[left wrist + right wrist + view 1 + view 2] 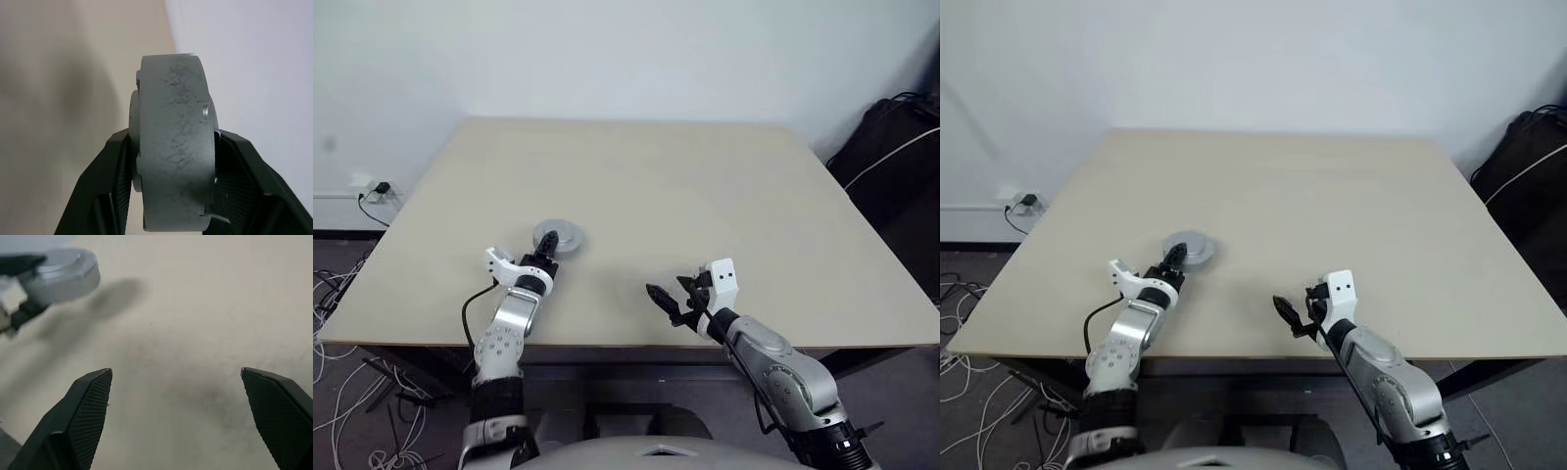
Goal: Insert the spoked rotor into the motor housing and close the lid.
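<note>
Head views: a beige table [705,176] against a pale wall. The left gripper [546,251] holds a round silver-grey disc, apparently the motor housing [560,236] with its lid on, over the table's near left part. The right gripper [668,302], well to the right of the disc near the table's front edge, holds nothing.

Left wrist view: two black fingers [112,166] clamp the disc [173,152] by its flat faces, the scuffed grey rim facing the camera, with a stepped hub on one face. It looks like rigid, smooth, fairly heavy metal that could slip, so pinching across the flat faces seems sound.

Right wrist view: its textured black fingers [88,406] stand wide apart over bare tabletop; the held disc [61,274] hovers beyond
</note>
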`<state>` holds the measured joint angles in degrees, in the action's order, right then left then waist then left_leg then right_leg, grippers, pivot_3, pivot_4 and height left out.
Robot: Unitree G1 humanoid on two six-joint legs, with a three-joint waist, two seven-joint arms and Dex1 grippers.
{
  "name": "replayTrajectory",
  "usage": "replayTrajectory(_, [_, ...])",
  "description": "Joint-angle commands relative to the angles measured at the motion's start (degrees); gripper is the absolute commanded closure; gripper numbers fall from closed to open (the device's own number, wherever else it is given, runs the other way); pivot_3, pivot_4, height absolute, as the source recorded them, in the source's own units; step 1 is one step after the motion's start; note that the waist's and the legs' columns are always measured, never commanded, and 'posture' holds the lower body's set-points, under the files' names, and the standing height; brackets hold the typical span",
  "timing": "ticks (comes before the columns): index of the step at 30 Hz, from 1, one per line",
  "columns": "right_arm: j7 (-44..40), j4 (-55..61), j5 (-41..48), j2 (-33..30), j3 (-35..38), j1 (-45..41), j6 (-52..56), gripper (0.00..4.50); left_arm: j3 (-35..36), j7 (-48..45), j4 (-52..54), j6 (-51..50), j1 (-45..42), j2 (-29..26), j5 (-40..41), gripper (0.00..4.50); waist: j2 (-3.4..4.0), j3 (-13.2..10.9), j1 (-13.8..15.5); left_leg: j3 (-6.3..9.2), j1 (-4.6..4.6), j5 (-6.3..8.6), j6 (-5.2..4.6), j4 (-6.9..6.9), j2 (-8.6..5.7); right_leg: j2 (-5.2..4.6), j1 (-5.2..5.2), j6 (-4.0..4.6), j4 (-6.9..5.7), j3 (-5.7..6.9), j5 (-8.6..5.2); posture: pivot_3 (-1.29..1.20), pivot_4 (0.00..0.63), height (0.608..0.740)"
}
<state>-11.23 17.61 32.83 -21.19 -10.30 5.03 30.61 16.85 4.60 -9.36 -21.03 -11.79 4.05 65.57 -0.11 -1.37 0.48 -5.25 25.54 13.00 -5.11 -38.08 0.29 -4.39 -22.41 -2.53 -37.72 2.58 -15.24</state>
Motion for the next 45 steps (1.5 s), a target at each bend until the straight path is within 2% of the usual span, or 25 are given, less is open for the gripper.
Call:
replayTrajectory(1, [-2.47, 0.61, -4.42, 1.26, 0.70, 0.57, -5.82, 0.00, 2.16, -2.56, -3.94, 2.20, -7.49, 0.16, -2.09, 2.39, -0.13, -0.03, 0.28, -0.03, 0.00, 0.00, -0.01, 0.00, -0.01, -0.02, 0.01, 0.02, 0.04, -0.01, 0.07, 0.00, 0.000, 0.740])
replayTrajectory(8, [-2.61, -1.46, -14.56, 3.65, 1.10, 2.78, -17.05, 0.00, 6.58, -4.91, -20.02, 5.60, -19.52, -0.38, -7.44, 2.39, -0.22, -0.07, 0.45, -0.14, 0.01, -0.01, -0.06, -0.02, -0.04, -0.04, -0.02, -0.03, 0.05, -0.04, 0.14, 0.00, 0.000, 0.740])
replayTrajectory(15, [-2.37, -1.86, -18.31, 5.64, 1.84, 4.38, -18.32, 0.00, 10.23, -6.90, -37.60, 10.15, -28.80, -2.03, -13.67, 2.39, -0.32, -0.13, 0.32, -0.22, 0.01, -0.15, 0.14, -0.01, -0.04, 0.19, -0.06, -0.04, 0.04, -0.10, 0.14, 0.00, 0.000, 0.740])
replayTrajectory(23, [-2.50, -1.04, -19.21, 7.20, 3.25, 5.41, -17.06, 0.00, 12.07, -6.12, -47.02, 11.86, -32.06, -2.81, -19.44, 2.39, -0.37, -0.13, 0.29, -0.25, -0.01, -0.04, -0.05, -0.03, -0.03, -0.04, -0.08, -0.07, -0.02, -0.12, 0.17, 0.00, 0.000, 0.740])
replayTrajectory(24, [-2.47, -1.08, -19.29, 7.30, 3.33, 5.36, -16.71, 0.00, 12.18, -5.92, -46.89, 11.29, -31.82, -2.75, -19.84, 2.04, -0.37, -0.13, 0.27, -0.25, -0.02, -0.04, -0.06, -0.03, -0.02, -0.08, -0.08, -0.06, -0.05, -0.13, 0.18, 0.00, 0.000, 0.740])
replayTrajectory(30, [-2.65, -1.50, -19.38, 7.92, 3.35, 5.07, -15.12, 0.00, 11.50, -3.40, -40.56, 5.43, -25.95, -2.19, -22.09, 0.09, -0.35, 0.07, 0.18, -0.25, -0.03, -0.05, -0.04, -0.04, 0.00, -0.14, -0.08, 0.01, -0.06, -0.15, 0.24, 0.00, 0.000, 0.740])
replayTrajectory(36, [-3.17, -1.95, -19.24, 8.25, 3.33, 4.37, -12.83, 0.00, 8.55, 0.08, -21.00, -7.13, -11.70, -1.61, -22.37, 0.02, -0.11, 0.67, -1.75, -0.26, -0.36, -0.03, 0.00, 0.20, 0.02, -0.22, 0.09, 0.12, -0.07, -0.45, 0.19, 0.00, 0.000, 0.740])
replayTrajectory(40, [-3.57, -2.22, -18.66, 8.51, 3.50, 3.87, -10.92, 0.00, 4.48, 1.08, -5.86, -15.55, -0.78, -2.67, -22.99, 0.02, 0.09, 0.97, -2.18, -0.27, -1.02, 0.01, 0.09, 0.49, 0.06, -0.26, 0.60, 0.31, -0.02, -0.49, 0.08, 0.00, 0.000, 0.740])
replayTrajectory(43, [-3.55, -2.27, -18.60, 8.87, 3.80, 3.86, -10.23, 0.00, 0.49, -0.24, 2.74, -17.40, 5.38, -4.14, -25.44, 0.02, 0.38, 1.28, -2.16, -0.25, -1.07, 0.00, 0.14, 0.54, 0.07, -0.29, 0.61, 0.35, -0.04, -0.48, 0.05, 0.00, 0.000, 0.740])
replayTrajectory(45, [-2.76, -2.99, -19.12, 9.65, 4.23, 3.66, -10.78, 0.00, -4.32, -2.86, 8.29, -14.43, 9.99, -5.98, -30.11, 0.02, 0.48, 1.35, -2.24, -0.26, -1.10, -0.01, 0.15, 0.59, 0.06, -0.30, 0.60, 0.35, -0.06, -0.52, 0.05, 0.00, 0.000, 0.740])
